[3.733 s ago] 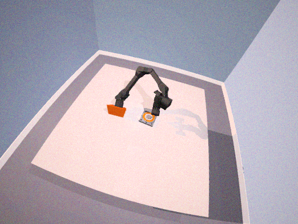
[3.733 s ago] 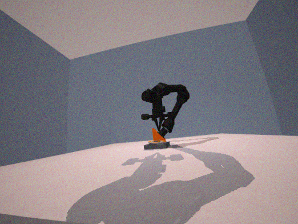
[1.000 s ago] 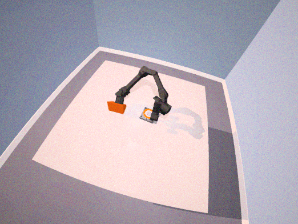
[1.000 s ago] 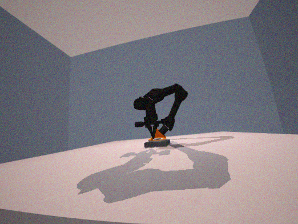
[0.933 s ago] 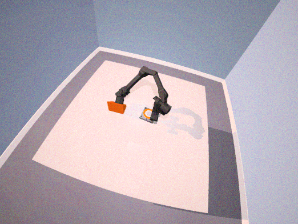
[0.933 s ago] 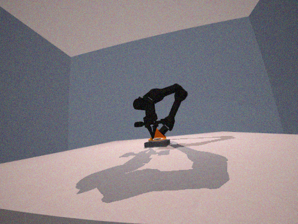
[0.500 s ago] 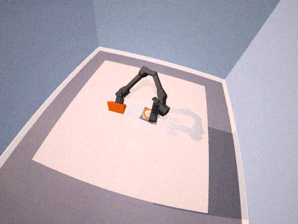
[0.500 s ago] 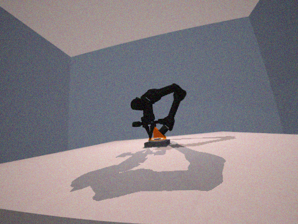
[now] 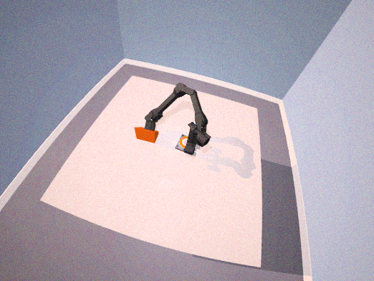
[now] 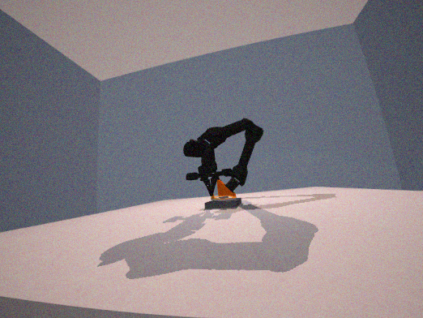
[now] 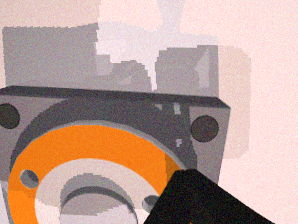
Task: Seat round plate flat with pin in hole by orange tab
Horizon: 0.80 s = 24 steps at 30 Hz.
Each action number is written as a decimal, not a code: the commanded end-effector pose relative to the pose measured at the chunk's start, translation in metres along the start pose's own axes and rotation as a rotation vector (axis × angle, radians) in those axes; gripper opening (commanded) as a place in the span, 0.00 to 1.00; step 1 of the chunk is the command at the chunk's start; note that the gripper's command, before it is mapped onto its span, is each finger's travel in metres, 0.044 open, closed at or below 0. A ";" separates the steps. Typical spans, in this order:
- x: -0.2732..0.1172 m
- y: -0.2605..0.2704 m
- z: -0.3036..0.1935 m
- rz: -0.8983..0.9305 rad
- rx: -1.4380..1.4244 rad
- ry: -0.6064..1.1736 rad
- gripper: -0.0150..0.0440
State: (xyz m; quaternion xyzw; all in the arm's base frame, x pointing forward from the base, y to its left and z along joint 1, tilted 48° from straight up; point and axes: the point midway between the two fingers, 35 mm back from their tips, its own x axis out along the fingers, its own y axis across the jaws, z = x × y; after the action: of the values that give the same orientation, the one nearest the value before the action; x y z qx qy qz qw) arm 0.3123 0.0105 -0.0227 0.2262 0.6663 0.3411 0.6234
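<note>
The black two-finger tool (image 11: 189, 192) is shut narrow with nothing between its fingers; in the wrist view the two fingers meet in one point. That point stands on or just at the outer edge of the round plate with the broad orange ring (image 11: 87, 156), on the ring's right part as this view shows it. I cannot tell if it really touches or only hangs very close.

The plate lies on the grey square base block (image 11: 206, 156), around the pale centre part with the post (image 11: 93, 209). From the tool tip the most of the ring goes to the left and away, so the plate centre is left of the tip. I judge the coming move is a sideways push along the ring, to turn the plate round the post until the hole meets the pin.

A small dark hole in the ring (image 11: 29, 177) shows far left of the tip, approx. opposite side. If this is the hole next to the tab, I cannot tell; tab and pin are not clear in any view.

Exterior view gives what wrist view does not: the arm reaches steep down onto the base (image 10: 223, 203), and the orange rising there is the block at the arm's foot, so it does not tell if the plate is tilted. Top view shows only the tool (image 9: 191, 143) over the block on the surface (image 9: 143, 201), w/o details.
</note>
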 end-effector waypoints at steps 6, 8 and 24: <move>0.000 -0.005 -0.013 -0.001 0.004 0.011 0.25; 0.000 -0.006 -0.014 -0.001 0.004 0.011 0.25; -0.001 -0.008 -0.024 -0.001 0.005 0.011 0.25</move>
State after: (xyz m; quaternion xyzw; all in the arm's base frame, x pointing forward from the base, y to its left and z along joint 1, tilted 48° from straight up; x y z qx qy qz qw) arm 0.2946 0.0007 -0.0264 0.2262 0.6677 0.3402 0.6223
